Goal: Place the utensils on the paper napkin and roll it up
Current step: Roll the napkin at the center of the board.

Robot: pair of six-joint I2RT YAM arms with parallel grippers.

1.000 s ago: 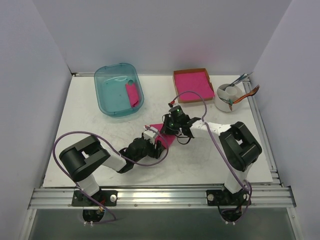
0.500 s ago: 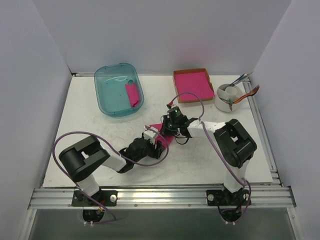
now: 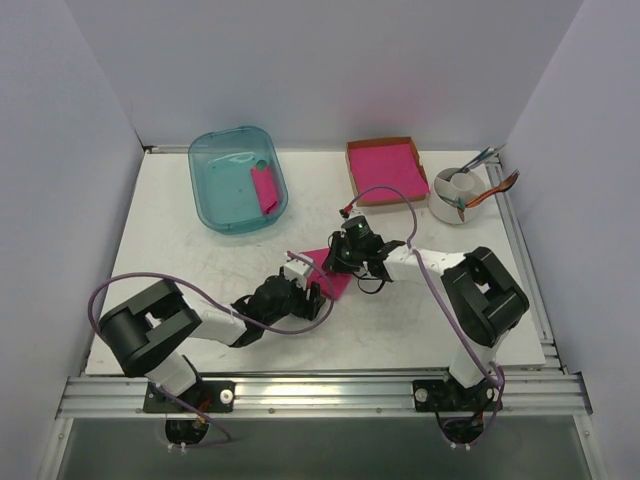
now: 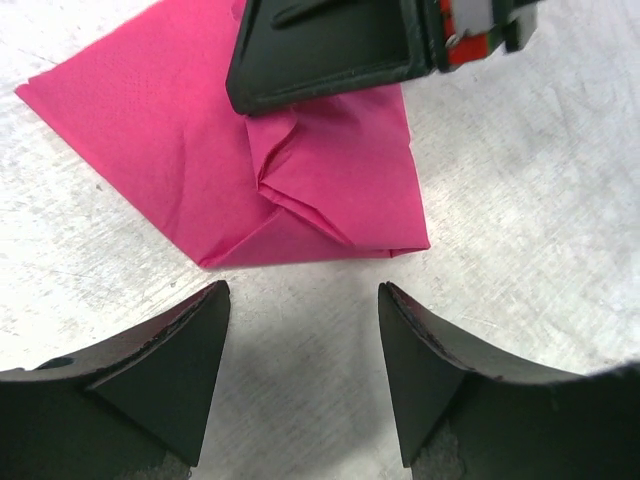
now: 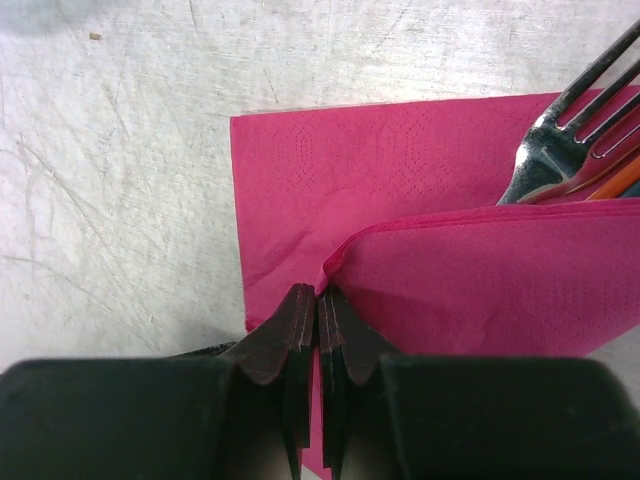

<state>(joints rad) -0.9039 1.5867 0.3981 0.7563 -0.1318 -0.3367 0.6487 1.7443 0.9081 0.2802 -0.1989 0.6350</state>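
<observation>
From above, the thin magenta-pink paper napkin lies mid-tabletop, and both arms meet over it. The left gripper is at its near-left corner and the right gripper on its far-right side. At the back, a translucent teal plastic tub, a brown cardboard tray of pink sheets and a round white cup of cutlery stand well apart from the action.

Left wrist now: the left fingers are spread wide, just short of the napkin's folded, creased edge and touching nothing. A black finger of the right gripper sits on the napkin's far side.

Right wrist, and here's the grip: the right fingers are pressed together, pinching the rim of a raised fold of the napkin. At the right edge, the tines of a small silver-grey metal fork poke out from under that fold. A sliver of the small orange spoon shows just beside them, and both rest on the napkin.
</observation>
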